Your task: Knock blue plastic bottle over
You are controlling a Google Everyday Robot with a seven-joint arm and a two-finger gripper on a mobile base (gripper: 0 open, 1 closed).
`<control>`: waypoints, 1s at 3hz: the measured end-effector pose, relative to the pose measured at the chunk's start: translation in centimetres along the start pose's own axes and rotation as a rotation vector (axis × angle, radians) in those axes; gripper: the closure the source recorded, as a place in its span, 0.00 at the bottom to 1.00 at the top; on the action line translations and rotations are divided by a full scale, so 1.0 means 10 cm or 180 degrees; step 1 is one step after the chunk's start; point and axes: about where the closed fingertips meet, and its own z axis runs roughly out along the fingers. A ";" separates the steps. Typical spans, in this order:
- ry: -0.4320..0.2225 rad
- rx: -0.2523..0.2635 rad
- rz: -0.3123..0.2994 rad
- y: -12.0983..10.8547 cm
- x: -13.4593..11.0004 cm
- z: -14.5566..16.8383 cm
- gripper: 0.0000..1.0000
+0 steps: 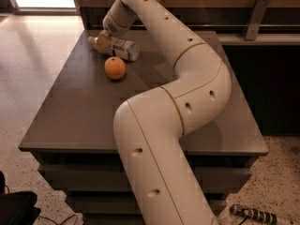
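The blue plastic bottle [118,48] lies on its side at the far left of the dark table [84,107], its pale label facing up and its cap end pointing left. My gripper [102,40] is at the end of the long white arm, right over the bottle's left end and touching or nearly touching it. The gripper's fingers are visible just below the wrist, at the bottle.
An orange [115,68] sits on the table just in front of the bottle. My white arm [187,102] sweeps across the table's middle and right. A wooden wall with a metal bracket [253,15] runs behind the table. Speckled floor lies to the left.
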 end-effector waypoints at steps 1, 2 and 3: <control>-0.0052 -0.0060 -0.0004 0.02 0.00 0.11 1.00; -0.0052 -0.0060 -0.0004 0.02 -0.02 0.09 0.84; -0.0052 -0.0060 -0.0004 0.02 -0.02 0.09 0.59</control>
